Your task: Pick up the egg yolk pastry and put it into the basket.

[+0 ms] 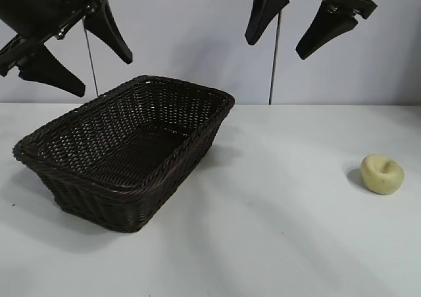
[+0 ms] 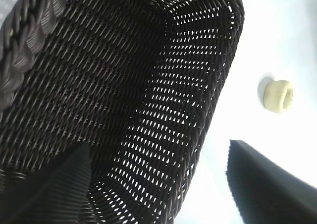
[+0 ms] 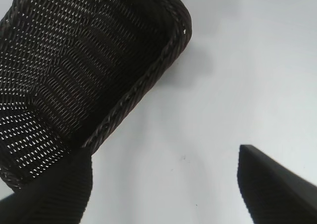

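Observation:
The egg yolk pastry [image 1: 382, 173], a small pale yellow lump with a dimple, lies on the white table at the right. It also shows in the left wrist view [image 2: 278, 95]. The dark brown wicker basket [image 1: 172, 93] stands at the left, empty; it also shows in the left wrist view [image 2: 99, 75] and the right wrist view [image 3: 74, 60]. My left gripper [image 1: 105, 70] hangs open high above the basket's left end. My right gripper [image 1: 279, 47] hangs open high above the table's middle, well up and left of the pastry.
The white table [image 1: 276, 231] spreads between the basket and the pastry. Two thin upright rods [image 1: 273, 67] stand against the pale back wall.

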Robot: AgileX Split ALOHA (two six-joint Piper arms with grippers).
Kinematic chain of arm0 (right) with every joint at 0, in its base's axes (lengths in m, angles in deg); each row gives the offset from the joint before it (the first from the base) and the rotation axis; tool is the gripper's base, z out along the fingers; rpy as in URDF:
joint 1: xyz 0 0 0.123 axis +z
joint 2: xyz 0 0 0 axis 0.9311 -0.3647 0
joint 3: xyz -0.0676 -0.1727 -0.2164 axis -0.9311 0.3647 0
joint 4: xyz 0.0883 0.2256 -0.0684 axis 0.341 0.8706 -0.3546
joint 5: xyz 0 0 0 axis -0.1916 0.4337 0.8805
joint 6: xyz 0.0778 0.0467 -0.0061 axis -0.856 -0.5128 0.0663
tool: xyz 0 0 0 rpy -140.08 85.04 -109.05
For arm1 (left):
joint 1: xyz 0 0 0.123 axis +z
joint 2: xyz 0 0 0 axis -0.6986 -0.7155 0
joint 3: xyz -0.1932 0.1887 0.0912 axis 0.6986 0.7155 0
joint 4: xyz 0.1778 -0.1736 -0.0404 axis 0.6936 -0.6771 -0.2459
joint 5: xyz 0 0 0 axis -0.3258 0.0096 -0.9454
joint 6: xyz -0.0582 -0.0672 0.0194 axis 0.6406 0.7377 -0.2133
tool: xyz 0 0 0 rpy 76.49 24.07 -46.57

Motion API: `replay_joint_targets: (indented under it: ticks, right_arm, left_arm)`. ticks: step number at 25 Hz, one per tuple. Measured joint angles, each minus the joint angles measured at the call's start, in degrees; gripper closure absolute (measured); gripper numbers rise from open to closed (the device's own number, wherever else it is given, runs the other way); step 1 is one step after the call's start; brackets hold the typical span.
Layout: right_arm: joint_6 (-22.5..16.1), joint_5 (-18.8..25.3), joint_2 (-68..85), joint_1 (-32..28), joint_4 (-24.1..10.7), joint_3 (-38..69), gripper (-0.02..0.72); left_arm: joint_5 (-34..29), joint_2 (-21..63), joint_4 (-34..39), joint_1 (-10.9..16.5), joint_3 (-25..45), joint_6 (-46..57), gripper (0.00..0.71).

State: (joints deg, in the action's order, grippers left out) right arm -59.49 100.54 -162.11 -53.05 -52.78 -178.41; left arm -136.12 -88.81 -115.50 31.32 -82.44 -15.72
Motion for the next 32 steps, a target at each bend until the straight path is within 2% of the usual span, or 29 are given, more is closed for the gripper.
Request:
replay_joint_targets:
  ticks: [13,18,22,26,32]
  right_arm:
    - [0.0,0.0,0.0,0.0,0.0,0.0,0.123]
    - [0.0,0.0,0.0,0.0,0.0,0.0,0.123]
    - [0.0,0.0,0.0,0.0,0.0,0.0,0.123]
    - [0.0,0.1,0.0,0.0,0.0,0.0,0.123]
    - [0.0,0.1,0.0,0.0,0.0,0.0,0.123]
  left_arm:
    - [-0.2,0.0,0.0,0.0,0.0,0.2,0.158]
    - [-4.2,0.3,0.3,0.5,0.0,3.2,0.158]
    - [-6.6,2.8,4.2,0.5,0.1,7.3,0.168]
    - [-7.7,7.1,8.9,0.5,2.9,11.9,0.170]
    - [-5.6,13.0,11.7,0.5,12.1,22.9,0.170]
